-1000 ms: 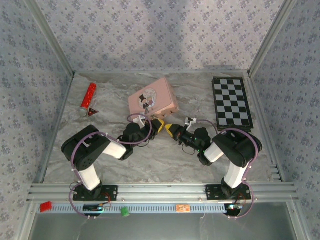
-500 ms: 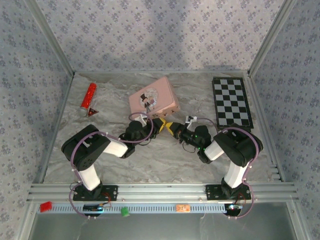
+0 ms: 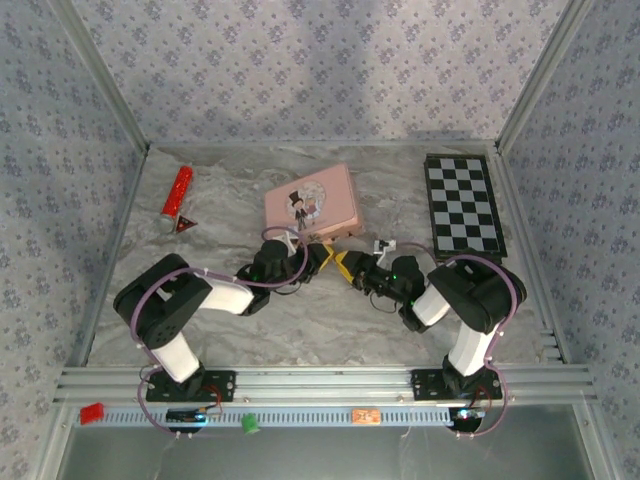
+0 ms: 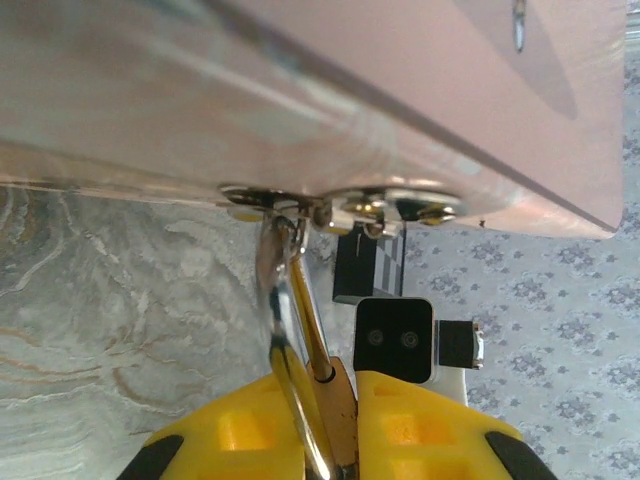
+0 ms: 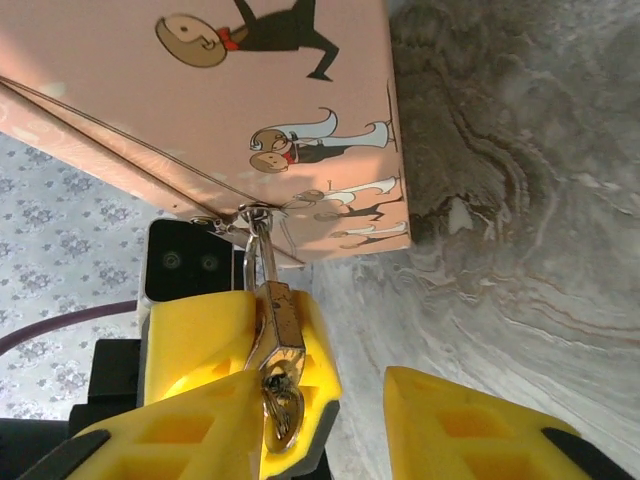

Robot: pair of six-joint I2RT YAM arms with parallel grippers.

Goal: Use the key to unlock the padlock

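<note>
My left tool (image 4: 335,398) clamps the tiny brass padlock (image 5: 278,325), which hangs from the pink tin's (image 5: 200,110) hasp midway between the surface's (image 3: 330,330) side edges. The right tool (image 5: 332,395) stands parted beside the key (image 5: 283,408). The padlock looks hard, slick and light, so I'd pinch its flat faces.

My left gripper (image 4: 335,445) pinches the small brass-gold metal padlock (image 4: 343,405) edge-on between its yellow plastic fingers (image 4: 240,440). The lock's silver shackle (image 4: 312,335) runs up to a shiny metal hasp (image 4: 340,205) on the lower edge of the pink rectangular tin (image 4: 300,90). The grey marbled tabletop (image 4: 100,300) lies to the left. The right arm's black square wrist camera with two lenses (image 4: 397,338) sits just beyond my fingers.
</note>
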